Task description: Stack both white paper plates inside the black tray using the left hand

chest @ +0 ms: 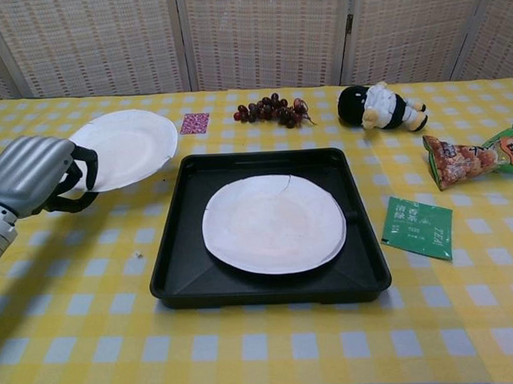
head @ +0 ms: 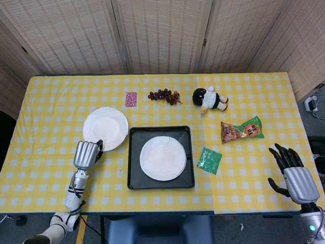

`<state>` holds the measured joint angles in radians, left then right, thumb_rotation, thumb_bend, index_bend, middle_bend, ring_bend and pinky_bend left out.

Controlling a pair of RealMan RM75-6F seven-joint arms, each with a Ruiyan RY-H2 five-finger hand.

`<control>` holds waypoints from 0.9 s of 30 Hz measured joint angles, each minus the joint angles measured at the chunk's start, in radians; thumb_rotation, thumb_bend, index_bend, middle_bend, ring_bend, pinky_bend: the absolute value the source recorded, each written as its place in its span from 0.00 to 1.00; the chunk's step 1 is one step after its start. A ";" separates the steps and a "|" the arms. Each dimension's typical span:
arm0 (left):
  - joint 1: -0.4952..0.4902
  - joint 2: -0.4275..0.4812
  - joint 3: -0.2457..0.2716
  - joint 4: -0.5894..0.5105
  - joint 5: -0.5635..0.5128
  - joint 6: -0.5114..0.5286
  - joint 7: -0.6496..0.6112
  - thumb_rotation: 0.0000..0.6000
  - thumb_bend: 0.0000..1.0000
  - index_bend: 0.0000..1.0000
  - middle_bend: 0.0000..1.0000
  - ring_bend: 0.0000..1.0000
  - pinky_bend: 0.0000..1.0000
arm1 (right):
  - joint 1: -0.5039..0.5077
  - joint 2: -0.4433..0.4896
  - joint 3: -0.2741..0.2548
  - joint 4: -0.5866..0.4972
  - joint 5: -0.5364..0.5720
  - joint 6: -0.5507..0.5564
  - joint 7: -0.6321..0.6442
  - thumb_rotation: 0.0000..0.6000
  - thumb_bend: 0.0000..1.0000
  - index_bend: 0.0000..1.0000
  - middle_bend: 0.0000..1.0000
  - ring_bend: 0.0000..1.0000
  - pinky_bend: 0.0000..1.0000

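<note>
My left hand [head: 87, 153] [chest: 35, 175] pinches the near edge of a white paper plate [head: 105, 128] [chest: 126, 148], which hangs lifted and tilted above the cloth, left of the black tray [head: 133, 179] [chest: 175, 279]. A second white paper plate [head: 163, 158] [chest: 274, 222] lies flat in the middle of the tray. My right hand [head: 293, 173] stays at the table's near right corner with fingers spread and nothing in it; only the head view shows it.
Behind the tray lie a pink packet [head: 131, 99], a bunch of grapes [head: 163, 95] and a plush doll [head: 209, 99]. To the tray's right are a green sachet [head: 209, 160] and an orange snack bag [head: 241, 129].
</note>
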<state>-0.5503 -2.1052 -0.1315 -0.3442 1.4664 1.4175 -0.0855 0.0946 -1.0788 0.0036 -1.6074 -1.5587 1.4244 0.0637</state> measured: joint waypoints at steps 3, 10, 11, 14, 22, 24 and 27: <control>0.006 0.011 0.003 -0.023 0.007 0.036 -0.004 1.00 0.47 0.69 1.00 1.00 1.00 | -0.001 0.000 -0.002 -0.001 -0.005 0.003 0.001 1.00 0.37 0.00 0.00 0.00 0.00; 0.039 0.074 0.025 -0.169 0.043 0.148 0.024 1.00 0.47 0.69 1.00 1.00 1.00 | 0.000 -0.001 -0.010 -0.004 -0.024 0.004 0.000 1.00 0.37 0.00 0.00 0.00 0.00; 0.044 0.086 0.030 -0.201 0.049 0.159 0.035 1.00 0.47 0.69 1.00 1.00 1.00 | 0.000 -0.001 -0.012 -0.005 -0.028 0.004 0.000 1.00 0.37 0.00 0.00 0.00 0.00; 0.056 0.128 0.046 -0.327 0.072 0.187 0.088 1.00 0.48 0.69 1.00 1.00 1.00 | 0.000 -0.001 -0.018 -0.007 -0.044 0.007 0.000 1.00 0.37 0.00 0.00 0.00 0.00; 0.075 0.237 0.099 -0.718 0.153 0.211 0.341 1.00 0.48 0.69 1.00 1.00 1.00 | -0.001 0.008 -0.032 -0.012 -0.079 0.020 0.026 1.00 0.37 0.00 0.00 0.00 0.00; 0.077 0.255 0.111 -0.795 0.173 0.204 0.409 1.00 0.48 0.69 1.00 1.00 1.00 | -0.002 0.013 -0.035 -0.013 -0.089 0.027 0.036 1.00 0.37 0.00 0.00 0.00 0.00; 0.077 0.264 0.120 -0.850 0.199 0.191 0.479 1.00 0.48 0.69 1.00 1.00 1.00 | -0.006 0.022 -0.039 -0.014 -0.103 0.046 0.055 1.00 0.37 0.00 0.00 0.00 0.00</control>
<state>-0.4732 -1.8415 -0.0120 -1.1945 1.6654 1.6083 0.3936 0.0881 -1.0568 -0.0354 -1.6213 -1.6616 1.4704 0.1190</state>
